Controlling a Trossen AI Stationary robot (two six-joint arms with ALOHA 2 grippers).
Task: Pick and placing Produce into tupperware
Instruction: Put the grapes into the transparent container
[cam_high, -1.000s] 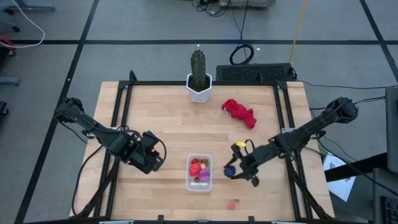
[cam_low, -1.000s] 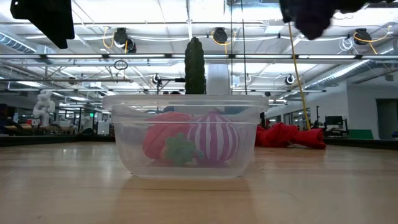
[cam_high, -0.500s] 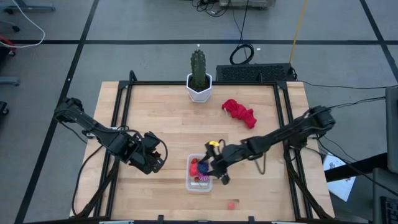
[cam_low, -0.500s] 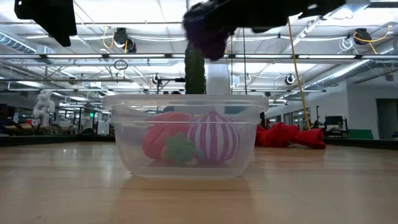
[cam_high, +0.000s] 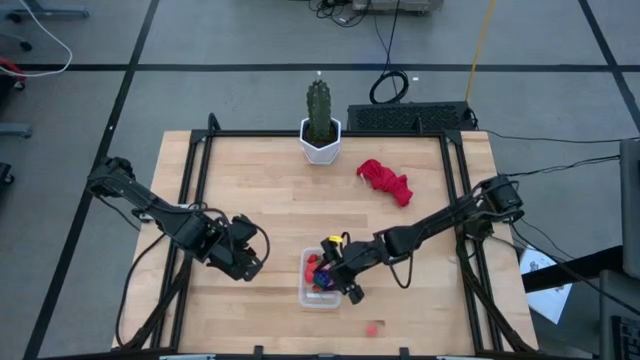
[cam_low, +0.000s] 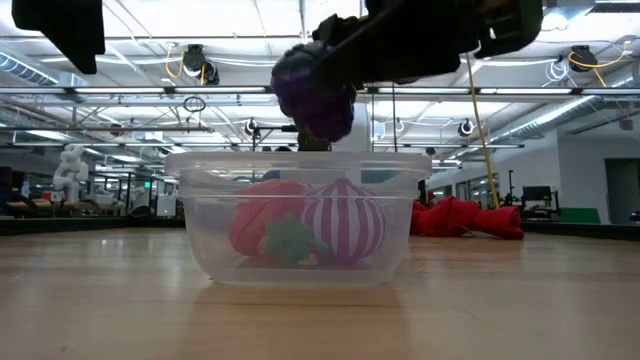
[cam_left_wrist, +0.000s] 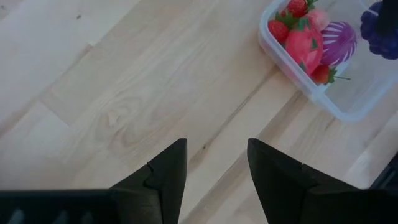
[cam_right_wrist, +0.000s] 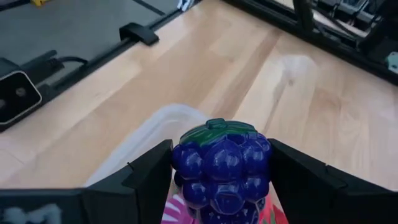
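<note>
Right tool (cam_high: 333, 279) is clamping the grapes (cam_right_wrist: 221, 162), having swung in from 3 o'clock to hover over the tub (cam_low: 297, 215), so release is likely next. Left tool (cam_left_wrist: 214, 171) is idling slightly parted, empty, at 9 o'clock. One piece (cam_high: 372, 327) is lying loose on the counter (cam_high: 260, 190).

I am finding no text, label, brand, number or sign that I can read in any of my views; whatever is hanging in the room beyond my surface is showing too small and too far off to make out.
</note>
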